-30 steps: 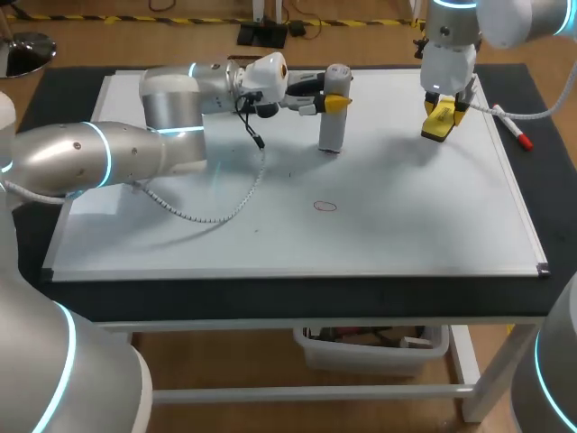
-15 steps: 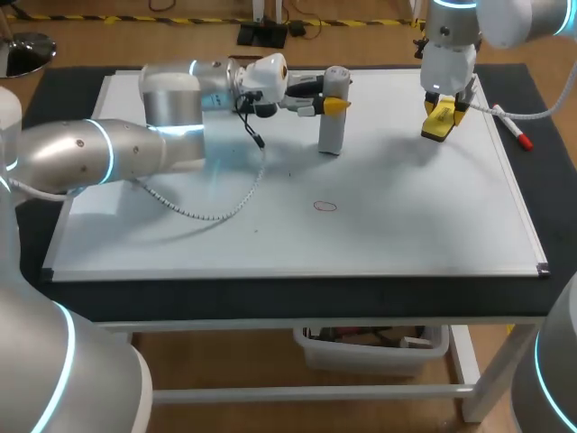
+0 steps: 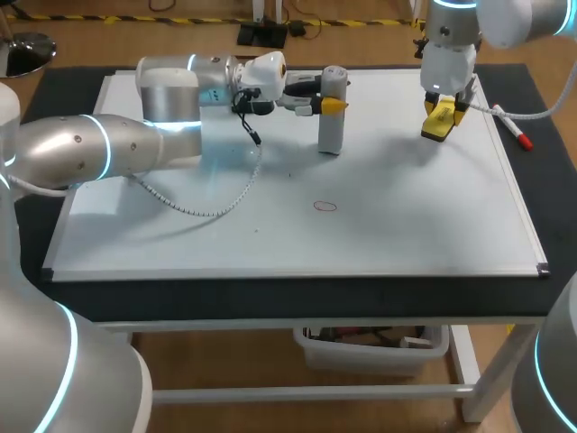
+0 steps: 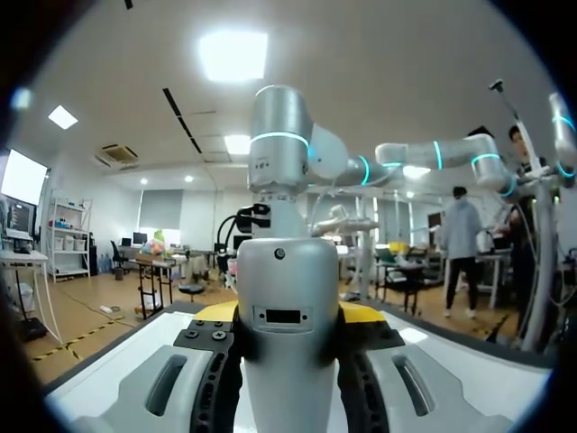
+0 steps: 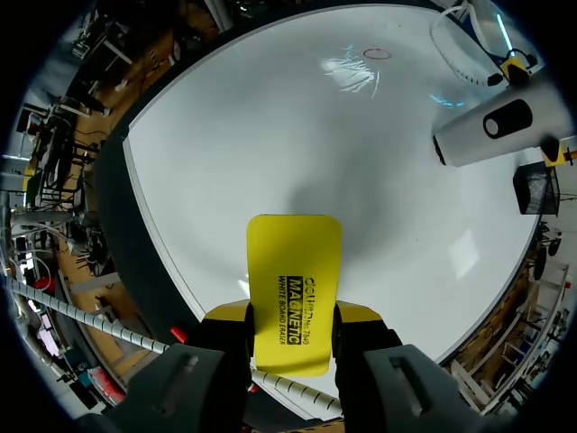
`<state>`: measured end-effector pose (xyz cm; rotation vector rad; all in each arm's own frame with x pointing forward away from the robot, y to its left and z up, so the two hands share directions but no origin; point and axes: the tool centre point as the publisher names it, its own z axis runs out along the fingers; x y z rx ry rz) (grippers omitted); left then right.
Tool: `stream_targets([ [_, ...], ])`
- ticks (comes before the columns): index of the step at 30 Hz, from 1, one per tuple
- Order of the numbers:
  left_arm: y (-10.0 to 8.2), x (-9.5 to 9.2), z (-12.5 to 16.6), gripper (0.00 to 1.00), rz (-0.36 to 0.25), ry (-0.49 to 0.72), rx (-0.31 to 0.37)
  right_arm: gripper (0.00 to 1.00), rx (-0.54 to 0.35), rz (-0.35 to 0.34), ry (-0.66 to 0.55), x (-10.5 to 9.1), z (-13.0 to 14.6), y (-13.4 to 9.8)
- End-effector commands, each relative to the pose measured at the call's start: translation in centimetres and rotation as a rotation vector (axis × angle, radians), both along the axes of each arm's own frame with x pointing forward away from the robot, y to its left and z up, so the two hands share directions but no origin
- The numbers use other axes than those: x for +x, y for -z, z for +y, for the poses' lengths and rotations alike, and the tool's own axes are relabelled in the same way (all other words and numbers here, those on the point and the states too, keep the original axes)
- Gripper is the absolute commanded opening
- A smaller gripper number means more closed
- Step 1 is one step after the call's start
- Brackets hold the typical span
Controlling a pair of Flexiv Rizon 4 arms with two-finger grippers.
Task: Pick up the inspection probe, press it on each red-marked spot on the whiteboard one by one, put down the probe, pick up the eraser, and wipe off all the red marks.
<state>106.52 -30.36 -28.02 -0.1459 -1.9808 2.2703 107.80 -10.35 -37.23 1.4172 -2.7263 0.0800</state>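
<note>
Left wrist view: probe (image 4: pixel 287 334) runs out of frame at its base and covers most of the yellow fingertips (image 4: pixel 362 312). Head view, centre: red mark (image 3: pixel 325 206) small but plainly visible.

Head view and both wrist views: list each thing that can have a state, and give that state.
inspection probe, upright on the whiteboard, gripped
left gripper, shut on the inspection probe
eraser, gripped, off the whiteboard
right gripper, shut on the eraser
red mark, not yet wiped
marker pen, lying flat
</note>
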Motion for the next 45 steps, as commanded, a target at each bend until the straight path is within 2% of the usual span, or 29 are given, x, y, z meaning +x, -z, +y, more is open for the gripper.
stream_targets([
  [1,0.1,-0.4,0.1,0.00,-0.001,-0.011,0.005,0.00,-0.003,0.001,-0.002,0.1,0.0,-0.1],
  [9,-0.3,-0.2,0.2,0.00,-0.008,-0.015,0.002,0.00,-0.003,0.001,-0.002,0.1,0.0,-0.1],
  [14,-1.6,-0.5,0.5,0.00,-0.026,-0.017,-0.009,0.00,-0.003,0.001,-0.002,0.1,0.0,-0.1],
  [19,-3.1,-0.6,2.1,0.00,-0.046,-0.035,-0.025,0.00,-0.003,0.001,-0.002,0.1,0.0,-0.1],
  [26,-4.5,-0.9,6.2,0.00,-0.063,-0.080,-0.028,0.00,-0.003,0.001,-0.002,0.1,0.0,-0.1],
  [30,-4.9,-1.0,9.6,0.00,-0.065,-0.124,-0.029,0.00,-0.003,0.001,-0.002,0.1,0.0,-0.1],
  [45,-5.4,-1.6,20.1,0.00,-0.069,-0.253,-0.030,0.00,-0.003,0.001,-0.002,0.1,0.0,-0.1],
])
